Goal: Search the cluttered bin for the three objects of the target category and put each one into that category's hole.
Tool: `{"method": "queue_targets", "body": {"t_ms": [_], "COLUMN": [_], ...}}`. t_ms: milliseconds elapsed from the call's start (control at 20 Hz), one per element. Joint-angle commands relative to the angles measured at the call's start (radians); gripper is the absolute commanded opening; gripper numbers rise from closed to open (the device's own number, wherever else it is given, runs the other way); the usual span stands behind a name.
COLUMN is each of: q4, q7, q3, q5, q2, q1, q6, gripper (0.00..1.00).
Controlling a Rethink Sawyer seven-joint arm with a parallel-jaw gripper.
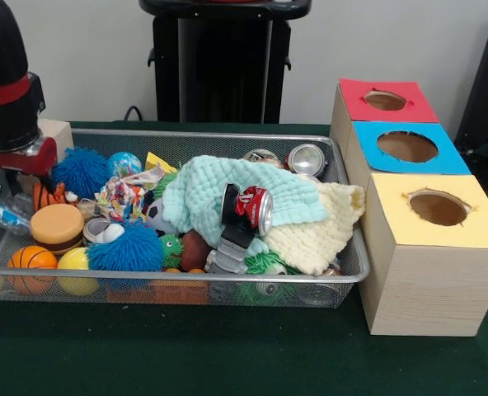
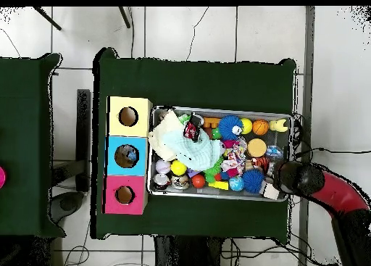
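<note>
The red crushed can (image 1: 256,208) lies on top of the mint cloth (image 1: 227,191) about mid-bin, long axis tilted toward the yellow box (image 1: 435,247), with two silver cans (image 1: 307,158) beyond it at the bin's (image 1: 227,279) far rim, nearest the red box. The gripper (image 1: 15,153) hangs over the bin's opposite end from the can, above the blue spiky ball (image 1: 81,171), so much of the clutter lies between them. Its fingers are wide open.
</note>
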Motion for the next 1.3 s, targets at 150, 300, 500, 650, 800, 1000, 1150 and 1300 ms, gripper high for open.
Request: {"method": "queue_targets", "body": {"t_ms": [150, 300, 500, 650, 800, 1000, 1150, 1300], "q4": [-0.213, -0.213, -0.212, -0.217, -0.216, -0.209, -0.225, -0.258], "q7": [-0.088, -0.066, -0.059, -0.064, -0.064, -0.047, -0.030, -0.031], "q3": [0.088, 0.087, 0.094, 0.103, 0.111, 0.111, 0.113, 0.114], "q5": [0.006, 0.015, 0.021, 0.025, 0.027, 0.039, 0.049, 0.058], "q2": [0.169, 0.174, 0.183, 0.194, 0.202, 0.206, 0.217, 0.232], "q1": [0.034, 0.041, 0.039, 0.034, 0.031, 0.036, 0.047, 0.061], "q6": [0.097, 0.102, 0.092, 0.088, 0.071, 0.062, 0.053, 0.080], "gripper": [1.00, 1.00, 1.00, 1.00, 1.00, 1.00, 1.00, 1.00]}}
